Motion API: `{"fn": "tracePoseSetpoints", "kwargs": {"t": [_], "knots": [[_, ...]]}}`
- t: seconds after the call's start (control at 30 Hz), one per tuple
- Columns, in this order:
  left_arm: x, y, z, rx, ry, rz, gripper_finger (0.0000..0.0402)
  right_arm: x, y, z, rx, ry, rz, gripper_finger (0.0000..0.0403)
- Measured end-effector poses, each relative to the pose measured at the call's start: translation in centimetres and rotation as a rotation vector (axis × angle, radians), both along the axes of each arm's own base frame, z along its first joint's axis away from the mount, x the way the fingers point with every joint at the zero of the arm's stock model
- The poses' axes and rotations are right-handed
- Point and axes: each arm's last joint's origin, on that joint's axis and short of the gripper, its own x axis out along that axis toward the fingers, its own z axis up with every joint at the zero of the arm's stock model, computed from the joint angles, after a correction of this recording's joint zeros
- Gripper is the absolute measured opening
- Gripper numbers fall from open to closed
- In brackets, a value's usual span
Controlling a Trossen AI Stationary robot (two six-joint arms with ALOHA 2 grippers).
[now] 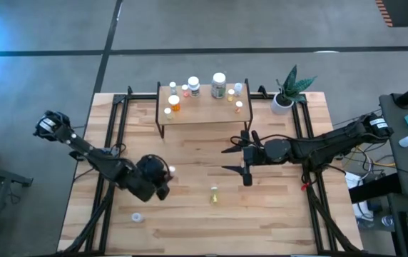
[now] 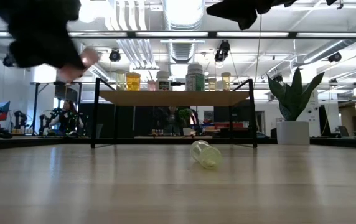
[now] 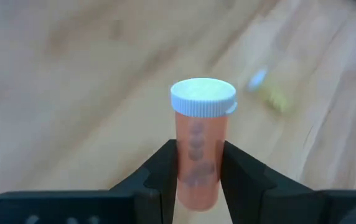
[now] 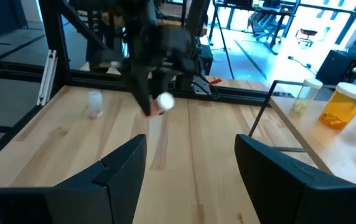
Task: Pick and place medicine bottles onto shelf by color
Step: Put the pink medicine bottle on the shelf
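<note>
Left gripper (image 3: 198,180) clamped on pink white-capped plastic bottle (image 3: 198,146), lifted off the wooden table (image 1: 190,214). Carry it upright to the low light-wood shelf (image 1: 204,114), clear of the tipped yellow bottle (image 1: 213,194). Right gripper (image 1: 238,158) hangs spread wide, holding nothing, near the shelf.

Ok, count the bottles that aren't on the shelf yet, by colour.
Pink bottle: 1, held in the left tool
Yellow bottle: 1, lying on the table
Clear bottle: 1, near the table's front left
Total: 3
</note>
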Motion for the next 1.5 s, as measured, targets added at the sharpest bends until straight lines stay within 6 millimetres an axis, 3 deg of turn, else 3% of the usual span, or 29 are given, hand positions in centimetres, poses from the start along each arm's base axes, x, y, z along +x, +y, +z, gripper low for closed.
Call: {"fn": "tracePoseSetpoints", "kwargs": {"t": [0.3,0.63,0.97,1.2,1.5], "knots": [[1.4,1.0,3.5,0.355,-0.254,-0.066,0.0086,0.2,0.0,1.2,-0.002,-0.093,0.003,0.0235],[2.9,1.8,3.9,0.477,-0.287,-0.095,0.0086,0.4,-0.5,1.9,0.024,-0.161,0.022,0.0235],[3.2,3.4,1.9,0.492,-0.549,-0.150,0.0086,0.5,-1.1,2.1,0.047,-0.184,0.065,0.0235],[2.7,4.3,0.5,0.491,-0.578,-0.119,0.0087,1.7,-1.8,1.3,0.092,-0.198,0.157,0.0235],[2.6,4.3,0.4,0.491,-0.578,-0.121,0.0087,3.6,-3.7,-0.3,0.171,-0.217,0.199,0.0235]]}}
